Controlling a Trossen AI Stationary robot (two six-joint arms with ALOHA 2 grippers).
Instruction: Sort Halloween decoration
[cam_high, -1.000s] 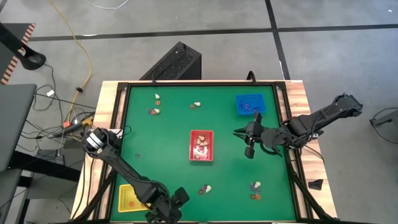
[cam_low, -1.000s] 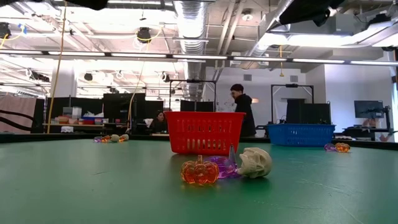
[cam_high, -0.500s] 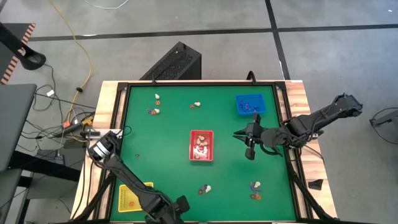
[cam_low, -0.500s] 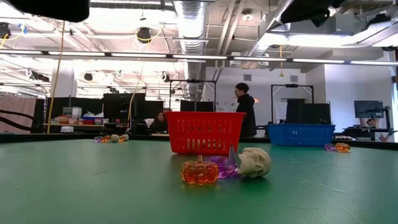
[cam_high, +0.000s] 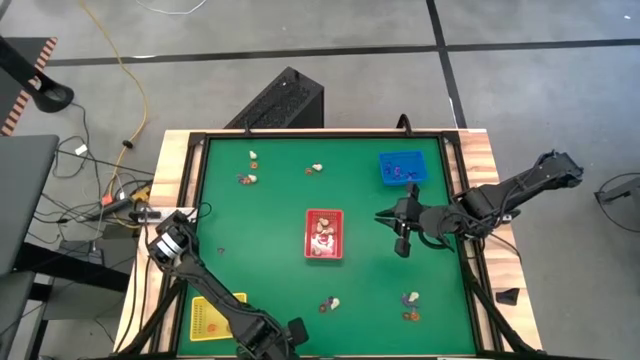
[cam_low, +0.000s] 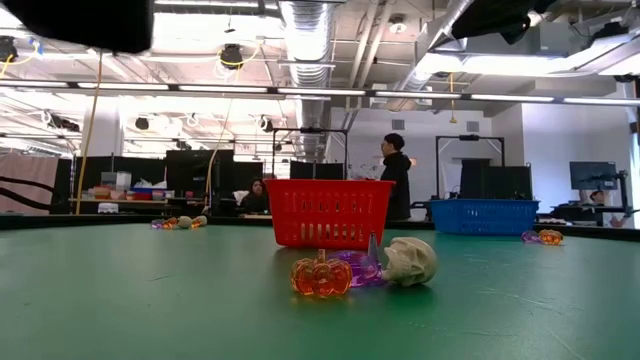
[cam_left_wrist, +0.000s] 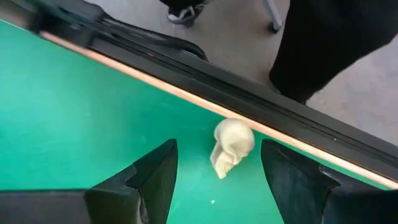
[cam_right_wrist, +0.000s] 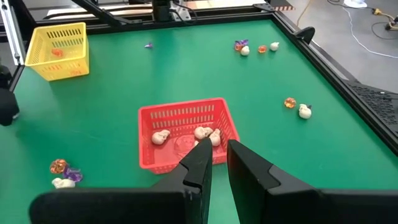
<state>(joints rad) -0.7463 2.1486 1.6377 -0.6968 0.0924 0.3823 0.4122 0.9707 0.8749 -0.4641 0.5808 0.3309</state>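
My left gripper (cam_high: 288, 335) hangs open over the table's near edge. In the left wrist view its fingers (cam_left_wrist: 216, 163) stand either side of a cream skull (cam_left_wrist: 232, 144) that lies on the green mat beside the black edge rail, without touching it. My right gripper (cam_high: 400, 238) waits above the mat, right of the red tray (cam_high: 309, 236), its fingers (cam_right_wrist: 217, 152) a narrow gap apart and empty. Small trinkets lie in groups: an orange pumpkin (cam_low: 320, 277), a purple piece (cam_low: 360, 268) and a skull (cam_low: 410, 260) together, and others near the far edge (cam_high: 248, 178).
The red tray holds several cream skulls (cam_right_wrist: 205, 134). The blue tray (cam_high: 402, 168) stands far right with purple pieces in it. The yellow tray (cam_high: 208, 318) sits at the near left with an orange piece (cam_right_wrist: 57, 52). More trinkets lie near right (cam_high: 410, 300). A person walks in the room behind.
My left arm has swung toward the table's near edge and a little right, lowering its gripper toward the mat at that edge; its dark bulk now fills more of the low view's upper left. The person in the background has stepped right.
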